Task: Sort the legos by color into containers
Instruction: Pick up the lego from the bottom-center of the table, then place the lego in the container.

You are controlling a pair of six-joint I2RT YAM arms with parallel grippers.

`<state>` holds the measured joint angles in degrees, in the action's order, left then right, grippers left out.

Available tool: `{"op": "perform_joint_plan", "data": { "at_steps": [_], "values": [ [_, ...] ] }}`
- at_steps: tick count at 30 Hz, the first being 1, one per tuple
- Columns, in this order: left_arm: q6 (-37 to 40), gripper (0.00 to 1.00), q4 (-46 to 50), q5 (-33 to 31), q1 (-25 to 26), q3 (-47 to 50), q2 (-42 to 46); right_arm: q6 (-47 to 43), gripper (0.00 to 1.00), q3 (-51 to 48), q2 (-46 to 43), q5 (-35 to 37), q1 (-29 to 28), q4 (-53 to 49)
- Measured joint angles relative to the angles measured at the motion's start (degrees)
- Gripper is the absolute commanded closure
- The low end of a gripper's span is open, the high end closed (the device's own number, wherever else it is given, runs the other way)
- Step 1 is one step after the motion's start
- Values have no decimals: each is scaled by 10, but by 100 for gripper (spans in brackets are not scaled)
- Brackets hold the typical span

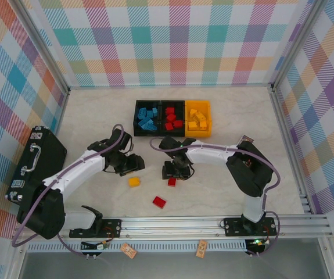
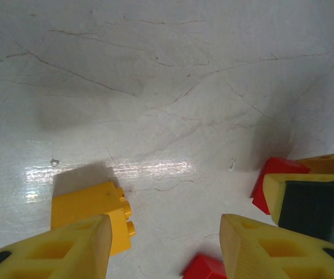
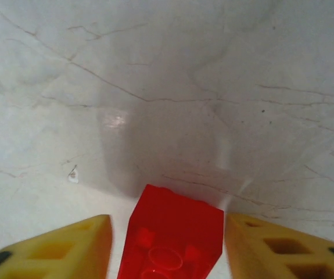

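**Red brick between the right jaws, two more bricks loose**

I have a red brick (image 3: 172, 232) lying on the table (image 3: 167, 87), squarely between the jaws of the right gripper (image 1: 175, 172). In the right wrist view the jaws stand one on each side of it. One is right against the brick's edge and the other is very close. I cannot tell whether they are pressing on it. From above, this brick sits near the middle of the table, in front of the bins (image 1: 155, 102).

To its left lies a yellow brick (image 2: 91, 212). The left gripper (image 2: 165, 224) hangs low over the table there, jaws apart with nothing clamped between them. The yellow brick sits just beside its left jaw and is partly hidden by it. A second red brick (image 1: 159, 201) lies nearer the arm bases, apart from the other two.

The three bins stand joined in a row toward the far side of the table. Blue bricks (image 1: 147, 120) fill the left black one, red bricks (image 1: 171, 119) are in the middle black one, and yellow bricks (image 1: 198, 121) are in the yellow one on the right.

A black suitcase (image 1: 36, 165) lies at the left edge of the table, well apart from the bricks.
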<state>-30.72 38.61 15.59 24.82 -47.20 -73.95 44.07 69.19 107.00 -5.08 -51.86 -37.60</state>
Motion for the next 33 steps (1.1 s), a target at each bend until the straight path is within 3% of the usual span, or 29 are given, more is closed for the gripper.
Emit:
{"op": "perform_joint_plan", "data": {
  "at_steps": [4,6,18,26,33],
  "values": [
    [-2,49,0,0,0,3,0,3,76,10,3,6,-2,-16],
    [-4,49,-2,0,0,3,0,1,78,16,3,10,-2,-18],
    [-19,49,-31,15,1,1,-2,-45,78,94,3,52,12,-63],
    [-32,49,-54,18,7,-21,-3,-114,77,230,13,75,83,-102],
    [-45,49,-64,17,17,-30,-4,-164,76,384,91,91,142,-131]
  ]
}}
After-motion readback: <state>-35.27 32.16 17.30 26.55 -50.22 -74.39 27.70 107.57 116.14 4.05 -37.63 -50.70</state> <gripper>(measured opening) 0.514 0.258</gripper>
